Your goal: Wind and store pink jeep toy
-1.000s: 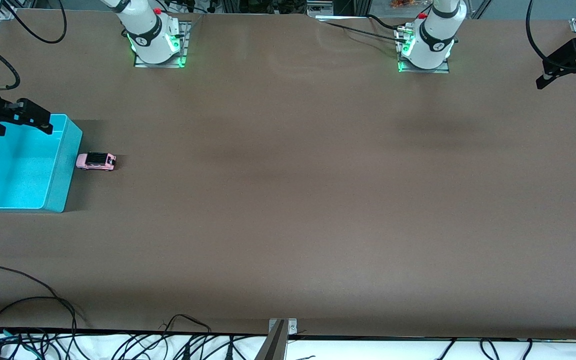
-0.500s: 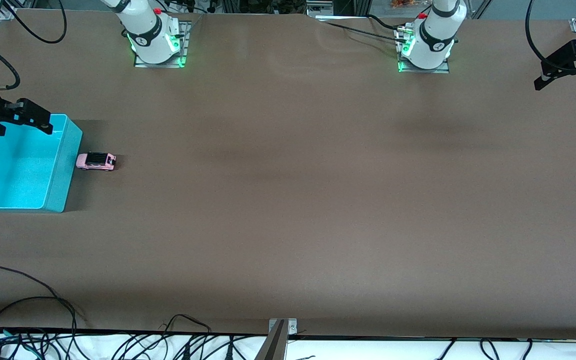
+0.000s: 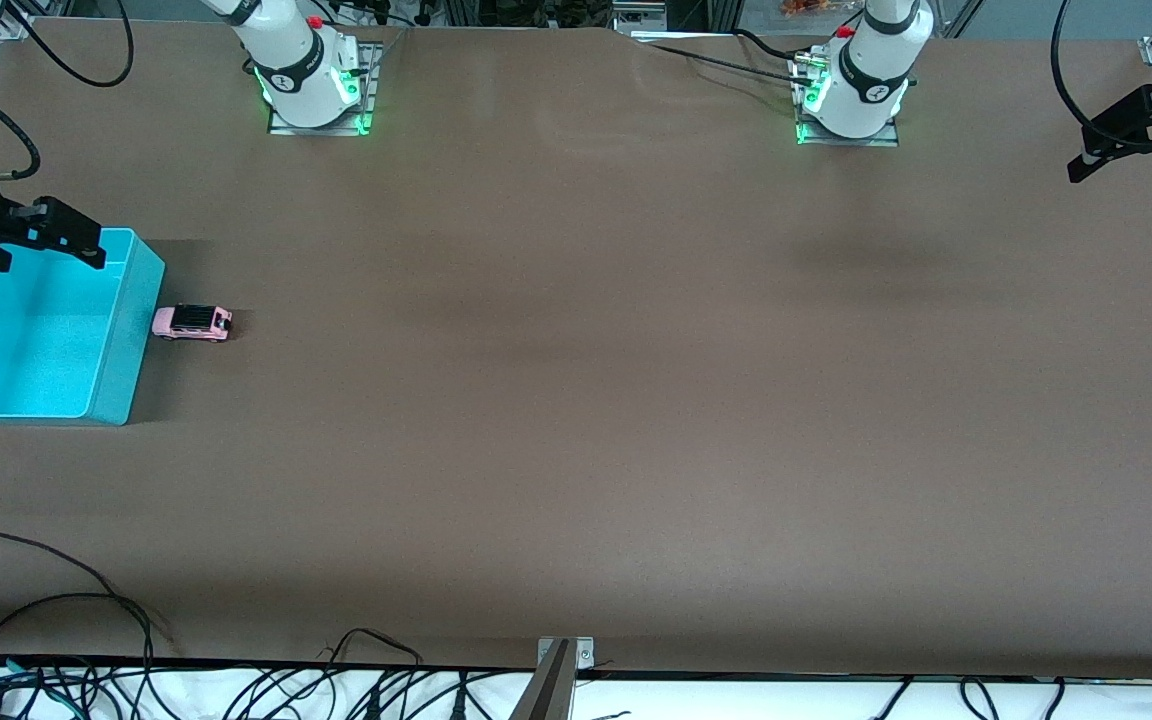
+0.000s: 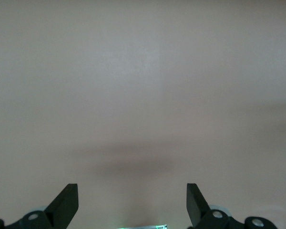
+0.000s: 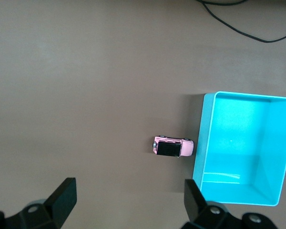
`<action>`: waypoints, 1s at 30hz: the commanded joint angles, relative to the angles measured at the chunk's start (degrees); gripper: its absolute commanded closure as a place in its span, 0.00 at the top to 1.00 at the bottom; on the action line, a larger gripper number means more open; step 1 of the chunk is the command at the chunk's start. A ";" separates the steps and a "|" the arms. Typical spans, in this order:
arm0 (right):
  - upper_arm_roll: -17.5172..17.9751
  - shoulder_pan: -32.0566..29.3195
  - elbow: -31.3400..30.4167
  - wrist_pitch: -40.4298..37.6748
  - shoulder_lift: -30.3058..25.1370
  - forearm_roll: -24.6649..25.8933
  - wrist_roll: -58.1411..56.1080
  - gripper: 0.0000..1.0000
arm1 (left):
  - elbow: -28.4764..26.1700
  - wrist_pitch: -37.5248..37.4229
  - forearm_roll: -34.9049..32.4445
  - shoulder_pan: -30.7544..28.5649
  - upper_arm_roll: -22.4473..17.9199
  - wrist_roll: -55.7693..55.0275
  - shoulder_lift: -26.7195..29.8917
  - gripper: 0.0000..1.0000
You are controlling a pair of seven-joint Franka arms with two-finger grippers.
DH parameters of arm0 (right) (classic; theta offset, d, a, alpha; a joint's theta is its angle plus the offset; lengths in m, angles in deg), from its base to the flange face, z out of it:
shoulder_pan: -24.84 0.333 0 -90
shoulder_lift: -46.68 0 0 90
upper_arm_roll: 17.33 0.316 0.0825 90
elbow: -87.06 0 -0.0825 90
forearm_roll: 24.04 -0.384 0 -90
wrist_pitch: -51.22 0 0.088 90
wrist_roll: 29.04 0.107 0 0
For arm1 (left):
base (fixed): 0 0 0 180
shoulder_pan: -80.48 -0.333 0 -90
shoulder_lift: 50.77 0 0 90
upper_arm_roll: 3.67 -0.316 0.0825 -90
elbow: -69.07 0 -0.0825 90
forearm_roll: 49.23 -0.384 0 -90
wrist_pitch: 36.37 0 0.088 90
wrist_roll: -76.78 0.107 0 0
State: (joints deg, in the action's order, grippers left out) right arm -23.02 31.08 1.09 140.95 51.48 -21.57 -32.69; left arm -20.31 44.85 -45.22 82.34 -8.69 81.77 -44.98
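So the pink jeep toy (image 3: pixel 192 322) sits on the bench just beside the turquoise bin (image 3: pixel 126 340), at the right arm's end. Looks light, hard, rolly; I'd pinch its flat sides. Right tool (image 5: pixel 128 200) and left tool (image 4: pixel 132 205) both spread, empty.

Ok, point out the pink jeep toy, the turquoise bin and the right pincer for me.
pink jeep toy (image 3: pixel 192 322): front view, on its black roof.
turquoise bin (image 3: pixel 139 330): front view, on the outer wall facing the toy.
right pincer (image 5: pixel 128 200): right wrist view, midway between its open fingertips.
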 commanded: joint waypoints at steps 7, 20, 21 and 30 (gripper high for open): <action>0.07 0.09 0.62 0.01 0.04 0.78 -0.04 1.00 | 1.76 -2.29 0.57 0.77 -0.34 0.10 -2.79 1.00; 0.07 0.09 0.62 0.09 0.04 0.60 -0.04 1.00 | 1.93 -1.85 -7.52 1.30 1.59 -0.16 -4.20 1.00; 0.07 0.09 0.62 0.09 0.12 0.60 -0.04 1.00 | 1.93 -1.85 -7.52 1.30 1.59 -0.25 -4.20 1.00; 0.42 0.17 0.62 0.09 0.65 0.69 0.05 1.00 | 1.93 -1.76 -7.44 1.30 1.59 -0.34 -4.20 1.00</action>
State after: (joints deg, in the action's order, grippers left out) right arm -22.95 31.08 1.09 140.95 51.75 -21.57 -32.69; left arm -20.06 43.70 -51.22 83.13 -6.99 81.78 -48.58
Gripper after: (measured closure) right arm 0.000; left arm 0.000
